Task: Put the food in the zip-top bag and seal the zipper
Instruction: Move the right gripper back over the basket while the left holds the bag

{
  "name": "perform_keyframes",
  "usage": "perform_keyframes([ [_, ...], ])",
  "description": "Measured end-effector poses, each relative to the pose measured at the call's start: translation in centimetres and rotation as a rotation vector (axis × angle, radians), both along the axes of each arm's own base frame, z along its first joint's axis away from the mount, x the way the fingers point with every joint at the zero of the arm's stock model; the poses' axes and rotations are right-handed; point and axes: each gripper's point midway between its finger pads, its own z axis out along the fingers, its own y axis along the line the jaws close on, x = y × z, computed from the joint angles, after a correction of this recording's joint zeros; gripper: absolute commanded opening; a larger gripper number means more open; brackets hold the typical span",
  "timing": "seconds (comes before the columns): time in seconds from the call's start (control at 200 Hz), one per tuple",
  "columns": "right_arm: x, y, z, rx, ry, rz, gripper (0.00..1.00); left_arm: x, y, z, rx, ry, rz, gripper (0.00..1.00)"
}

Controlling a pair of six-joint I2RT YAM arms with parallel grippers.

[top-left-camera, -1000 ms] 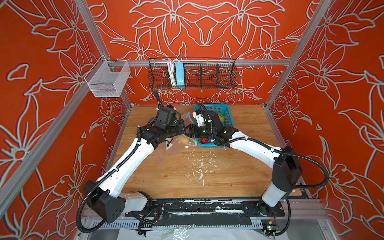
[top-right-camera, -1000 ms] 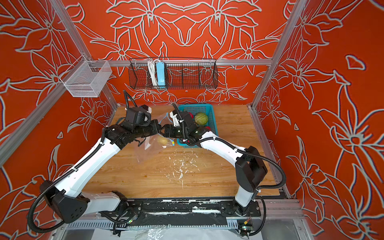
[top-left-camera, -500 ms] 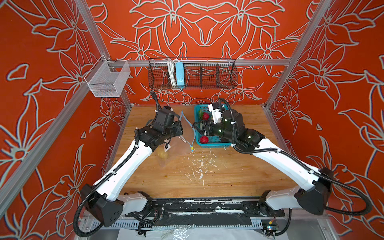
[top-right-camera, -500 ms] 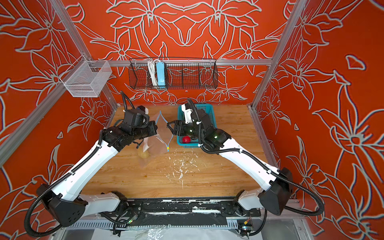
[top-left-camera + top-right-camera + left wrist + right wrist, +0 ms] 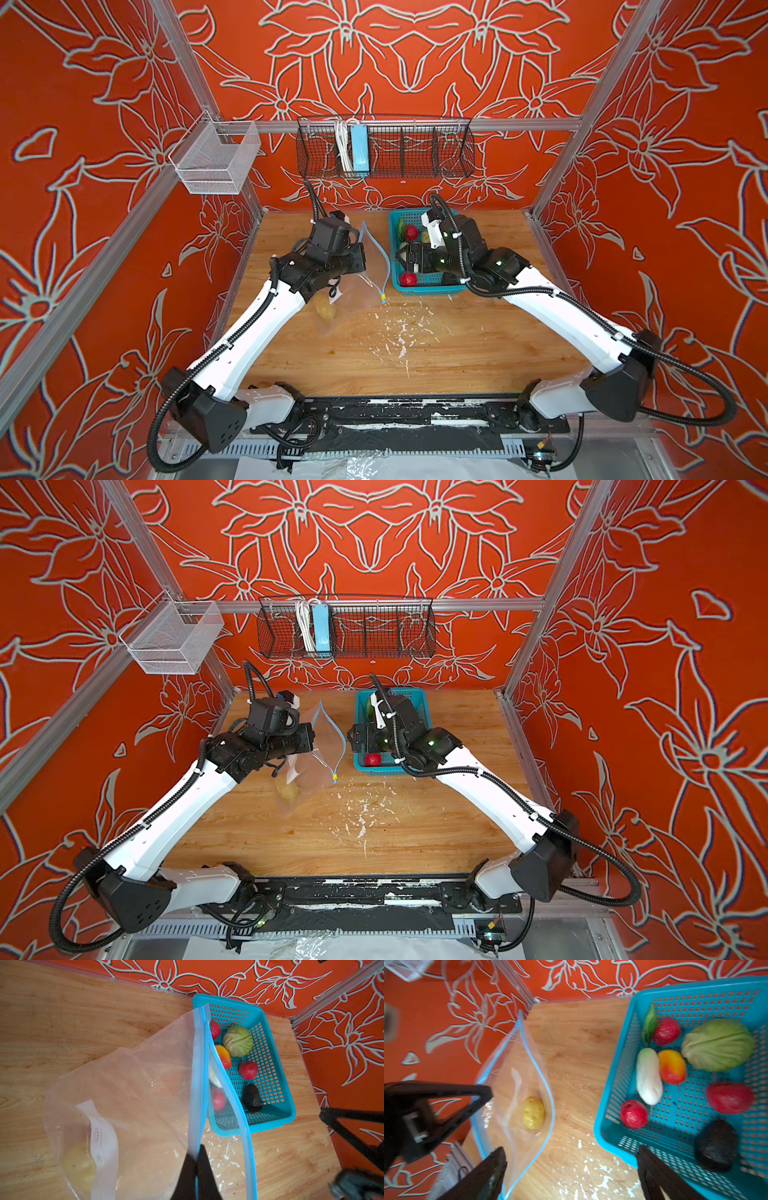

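No writing can be read: the white label patch point(image 5: 97, 1126) on the zip-top bag point(image 5: 135, 1084) carries only a few faint marks, too small to make out. The bag is clear and crinkly. Its zipper point(image 5: 197, 1068), a narrow light-blue strip, gapes with its two lips bowed apart, and a small yellow tab point(image 5: 382, 296) sits at the strip's end. In both top views the bag is left of centre above the bench point(image 5: 415, 353). It is held up by the left end effector point(image 5: 196, 1159), whose fingers are pressed together on one blue lip. A yellow potato point(image 5: 533, 1112) lies inside, near the bag's bottom. Just right of the bag stands a teal perforated basket point(image 5: 599, 1126) with the rest of the food: a green cabbage point(image 5: 716, 1045), a pale cucumber point(image 5: 649, 1076), an orange-red fruit point(image 5: 672, 1067), three red berries point(image 5: 633, 1113), a black piece point(image 5: 716, 1145) and a green leaf point(image 5: 649, 1024). The right end effector point(image 5: 570, 1148) hovers over the basket's left side in the top views, fingers wide apart and holding nothing.
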Motion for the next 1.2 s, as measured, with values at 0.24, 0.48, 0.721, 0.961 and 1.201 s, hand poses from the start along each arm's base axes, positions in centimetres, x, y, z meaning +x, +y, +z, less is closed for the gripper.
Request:
perform_keyframes([
  [0.24,2.3,-2.1,-2.7,-0.152,0.086,-0.076,0.98,-0.5,0.0,-0.8,0.025,0.007,-0.029,0.0],
  [0.48,4.3,-4.1,-3.9,-0.327,0.105,-0.143,0.98,-1.7,0.2,-1.6,0.032,0.014,-0.064,0.0],
  [0.721,4.9,-6.4,-5.2,-0.436,0.123,-0.185,0.98,-2.1,0.0,-3.0,0.058,0.027,-0.104,0.0],
  [0.961,6.6,-7.6,-8.3,-0.53,0.207,-0.21,0.98,-2.2,-0.5,-4.3,0.057,0.05,-0.139,0.0],
  [1.201,10.0,-9.3,-10.7,-0.619,0.277,-0.245,0.98,-1.2,-1.2,-5.5,0.063,0.078,-0.152,0.0],
])
